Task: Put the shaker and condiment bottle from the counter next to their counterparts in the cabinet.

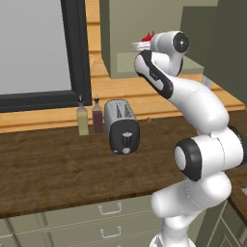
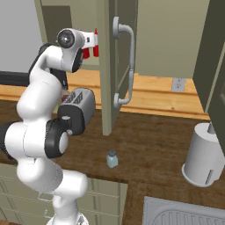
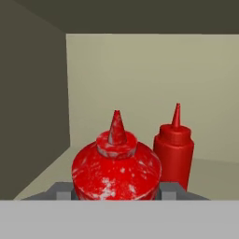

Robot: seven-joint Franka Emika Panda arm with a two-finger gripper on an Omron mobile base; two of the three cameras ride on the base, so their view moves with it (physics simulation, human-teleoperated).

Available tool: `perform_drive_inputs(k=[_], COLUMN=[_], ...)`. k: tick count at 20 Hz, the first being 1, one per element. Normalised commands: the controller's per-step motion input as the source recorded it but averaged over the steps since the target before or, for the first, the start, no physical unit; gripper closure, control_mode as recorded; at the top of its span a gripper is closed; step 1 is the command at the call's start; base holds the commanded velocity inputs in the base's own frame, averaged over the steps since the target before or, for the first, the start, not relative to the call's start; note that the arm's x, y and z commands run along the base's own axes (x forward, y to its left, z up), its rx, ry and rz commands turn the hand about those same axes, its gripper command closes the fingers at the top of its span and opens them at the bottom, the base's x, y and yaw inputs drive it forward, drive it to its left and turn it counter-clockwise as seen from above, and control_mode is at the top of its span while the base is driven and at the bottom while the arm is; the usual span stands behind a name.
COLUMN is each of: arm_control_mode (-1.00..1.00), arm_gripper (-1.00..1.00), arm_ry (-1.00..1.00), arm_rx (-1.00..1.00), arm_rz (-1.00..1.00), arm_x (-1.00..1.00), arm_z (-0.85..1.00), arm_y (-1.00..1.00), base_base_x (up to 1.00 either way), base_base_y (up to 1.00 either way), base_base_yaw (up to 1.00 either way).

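Gripping condiment bottle (image 3: 116, 170) — claw (image 3: 116, 192) inside cabinet (image 3: 32, 107) (upright).

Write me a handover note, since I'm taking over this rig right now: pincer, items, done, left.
Pincer: shut on the stout red squeeze bottle, held inside the olive-khaki wall cabinet, beside the taller slim red bottle.
Small pale blue-grey shaker: on the dark wood counter, untouched.
Done: bottle carried up into the cabinet.
Left: release the bottle, then fetch and shelve the shaker.
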Motion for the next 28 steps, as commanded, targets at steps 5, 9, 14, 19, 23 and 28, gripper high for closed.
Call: perform_drive_inputs(k=[5, 9, 14, 19, 23, 28], arm_control_mode=[-1.0, -1.0, -1.0, -1.0, -1.0, -1.0], arm_gripper=[1.0, -1.0, -1.0, -1.0, -1.0, -1.0], arm_ry=[0.0, 0.0, 0.0, 0.0, 0.0, 0.0], arm_rx=[0.0, 0.0, 0.0, 0.0, 0.0, 0.0], arm_rz=[0.0, 0.0, 0.0, 0.0, 0.0, 0.0], arm_x=[0.3, 0.36, 0.28, 0.15, 0.02, -0.3], arm_z=[0.0, -0.02, -0.02, 0.0, 0.0, 0.0], arm_y=[0.0, 0.0, 0.0, 0.0, 0.0, 0.02], base_base_x=[0.0, 0.0, 0.0, 0.0, 0.0, 0.0], base_base_y=[0.0, 0.0, 0.0, 0.0, 0.0, 0.0], base_base_yaw=[0.0, 0.0, 0.0, 0.0, 0.0, 0.0])
